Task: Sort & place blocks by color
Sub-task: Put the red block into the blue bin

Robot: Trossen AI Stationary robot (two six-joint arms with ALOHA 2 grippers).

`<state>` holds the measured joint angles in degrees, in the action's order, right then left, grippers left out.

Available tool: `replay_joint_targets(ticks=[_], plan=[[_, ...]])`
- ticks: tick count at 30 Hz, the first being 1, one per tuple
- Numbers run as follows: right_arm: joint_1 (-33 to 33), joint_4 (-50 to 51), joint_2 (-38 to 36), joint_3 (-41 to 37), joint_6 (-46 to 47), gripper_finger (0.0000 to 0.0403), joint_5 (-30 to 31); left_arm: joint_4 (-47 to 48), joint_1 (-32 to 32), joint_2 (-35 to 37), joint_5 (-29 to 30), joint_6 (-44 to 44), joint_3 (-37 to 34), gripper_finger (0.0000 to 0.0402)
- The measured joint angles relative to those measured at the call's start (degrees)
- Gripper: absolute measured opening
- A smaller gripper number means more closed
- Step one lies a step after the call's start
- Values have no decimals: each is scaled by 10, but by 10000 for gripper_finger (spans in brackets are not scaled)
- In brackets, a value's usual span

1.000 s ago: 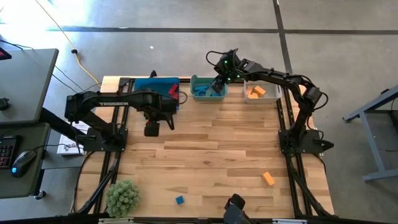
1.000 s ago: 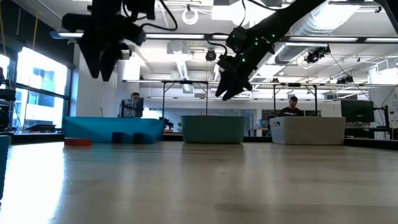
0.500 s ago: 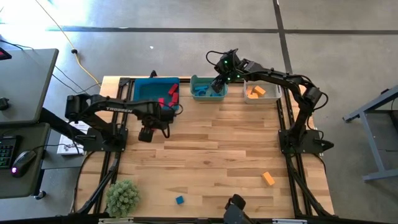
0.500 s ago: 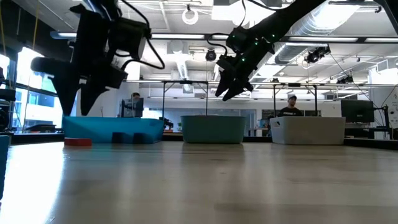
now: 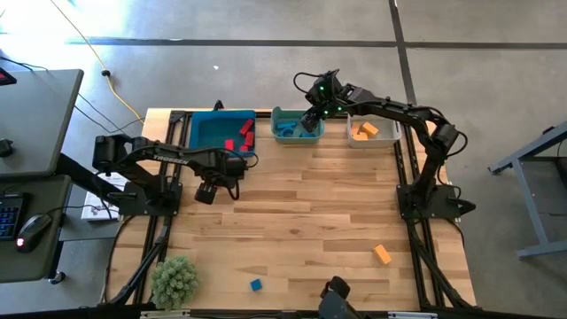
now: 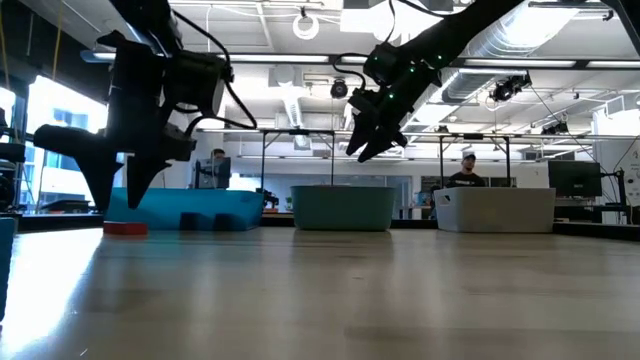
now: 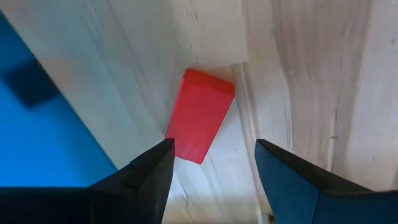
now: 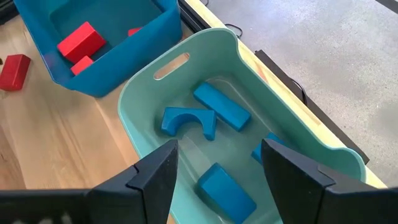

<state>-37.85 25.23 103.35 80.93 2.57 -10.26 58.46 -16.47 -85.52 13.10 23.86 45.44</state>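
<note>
3 open bins stood in a row along the far edge of the wooden surface (image 5: 292,213): a blue bin (image 5: 205,133) on the left, a teal bin (image 5: 282,116) in the middle and a white-grey bin (image 5: 354,140) on the right. The blue bin held red blocks (image 5: 241,140), the teal bin held blue blocks (image 8: 214,112), and the white-grey bin held orange blocks (image 5: 363,131).

The left claw (image 7: 211,165) hung low over the surface just in front of the blue bin, its fingers spread wide and holding nothing. Directly below it, a red block (image 7: 200,115) lay flat on the wood, close beside the blue bin's wall.

The right claw (image 8: 214,168) hovered above the teal bin, fingers also spread wide and empty.

2 more blocks lay well apart near the front edge of the surface: an orange block (image 5: 382,254) toward the right and a small blue block (image 5: 255,284) nearer the middle. A green plant-like tuft (image 5: 174,281) sat at the front left corner.
</note>
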Motion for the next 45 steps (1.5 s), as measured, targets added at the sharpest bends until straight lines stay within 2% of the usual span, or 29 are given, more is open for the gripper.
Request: replay_joint_targets(ticks=[9,22,34,39,43,45], plan=[[0,0,0,0,0,216,0,-47,0,0,36,19,-19,213],[0,0,0,0,0,216,0,-63,-2,0,15,76,-19,213],[0,0,0,0,0,216,0,-71,-43,0,10,125,-19,213],[0,0,0,0,0,216,0,-74,-36,0,-18,130,-23,213],[0,0,0,0,0,216,0,-75,-32,0,-12,144,-51,213],[0,0,0,0,0,216,0,-83,-30,0,12,132,-66,211]])
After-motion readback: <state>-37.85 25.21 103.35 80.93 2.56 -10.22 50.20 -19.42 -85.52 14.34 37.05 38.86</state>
